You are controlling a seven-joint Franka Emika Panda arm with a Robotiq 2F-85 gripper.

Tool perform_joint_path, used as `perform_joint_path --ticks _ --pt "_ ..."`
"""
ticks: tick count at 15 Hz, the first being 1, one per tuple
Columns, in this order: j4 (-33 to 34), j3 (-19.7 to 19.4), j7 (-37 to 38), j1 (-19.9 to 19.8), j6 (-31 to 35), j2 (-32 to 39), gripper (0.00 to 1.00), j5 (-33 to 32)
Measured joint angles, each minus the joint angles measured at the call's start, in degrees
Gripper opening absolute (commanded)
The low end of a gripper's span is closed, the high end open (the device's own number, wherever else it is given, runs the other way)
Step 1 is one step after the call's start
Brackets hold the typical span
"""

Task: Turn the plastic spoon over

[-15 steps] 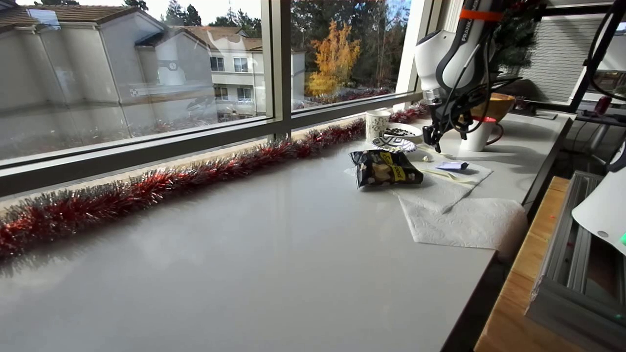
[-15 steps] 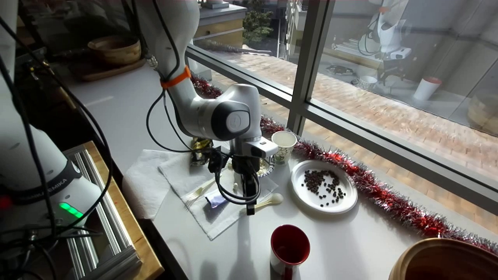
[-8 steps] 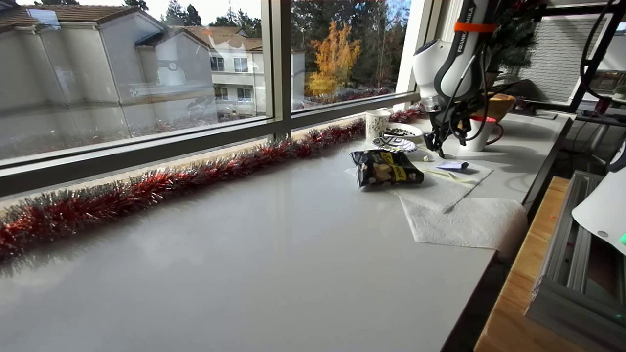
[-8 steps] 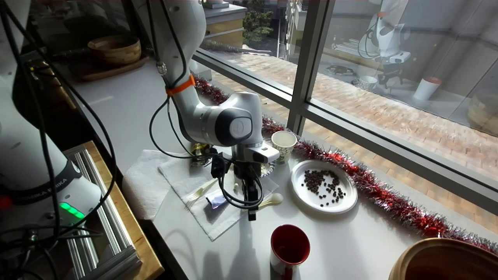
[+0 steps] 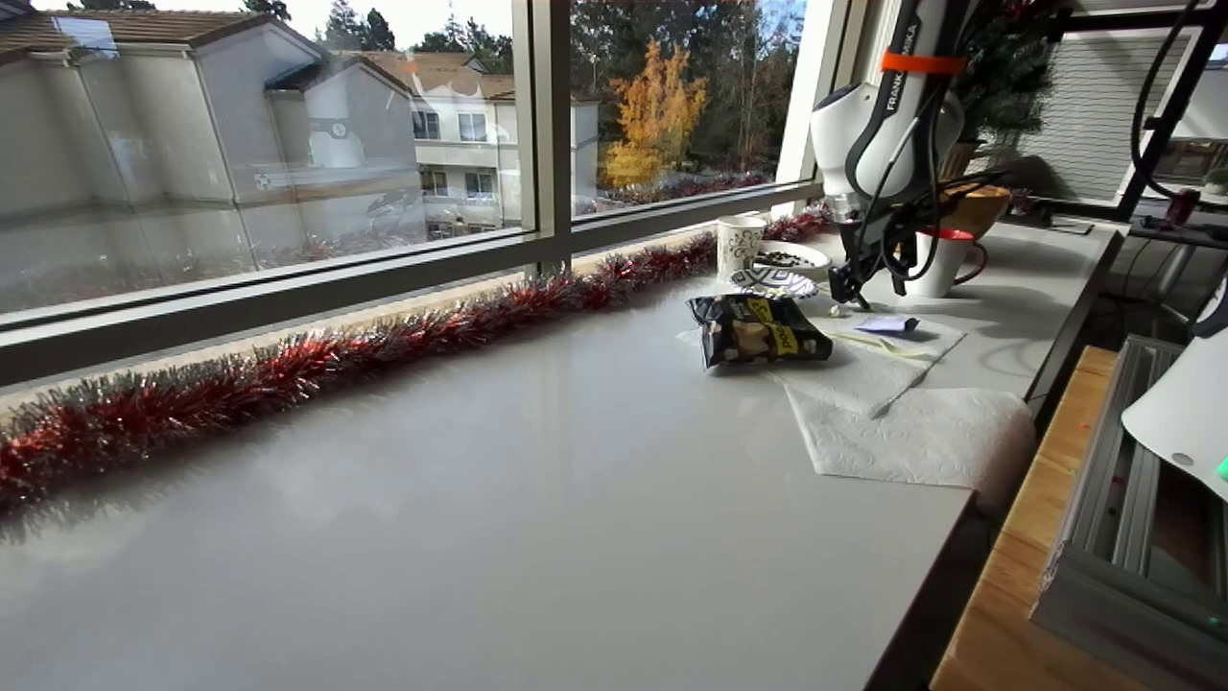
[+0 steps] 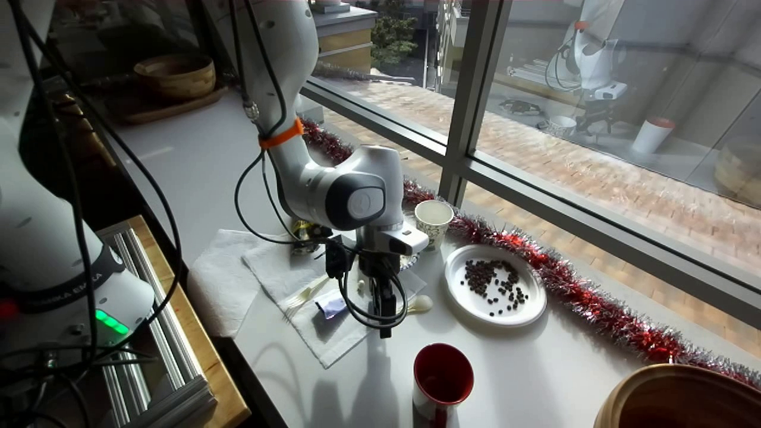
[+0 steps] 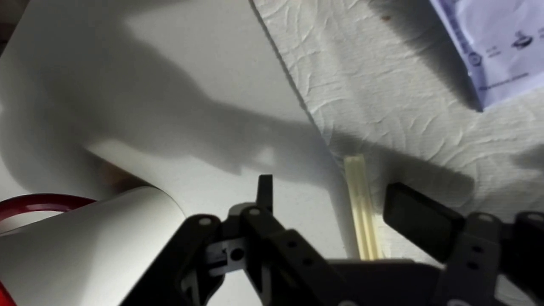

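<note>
A pale yellow plastic spoon lies low on the table. Its bowl [image 6: 421,304] shows in an exterior view, and my gripper [image 6: 385,328] hides much of its handle. In the wrist view the ridged handle [image 7: 363,208] lies partly on the white napkin's edge. My gripper [image 7: 329,191] is open above it, with one finger on each side of the handle, the right finger nearer; no contact shows. The spoon's bowl is hidden in the wrist view. In the exterior view where the gripper [image 5: 871,296] hangs by the mug, I cannot make out the spoon.
A red-and-white mug [image 6: 443,380] stands close to the gripper. A plate of dark beans [image 6: 461,301], a paper cup [image 6: 434,217], a fork [image 6: 304,295] and a purple packet [image 6: 332,305] are near. A snack bag [image 5: 758,331] lies on the napkins [image 5: 897,437].
My arm has come lower, and the gripper has turned a little, its fingers now showing apart in an exterior view. The spoon and the other objects have not visibly moved.
</note>
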Motion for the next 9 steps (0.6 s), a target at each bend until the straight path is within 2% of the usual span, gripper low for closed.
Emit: perform_joint_path --ticks 1,3,5,6,9 --pt "0.0 0.1 -1.4 0.0 0.6 0.4 0.54 1.6" --pt "0.0 0.2 -4.2 0.0 1.6 1.1 0.40 4.8" --pt "0.1 0.2 -6.9 0.0 2.3 1.5 0.42 7.7" --pt "0.1 0.1 -8.1 0.0 2.3 1.5 0.39 8.8" --pt "0.0 -0.2 -11.2 -0.1 2.3 1.3 0.38 11.4"
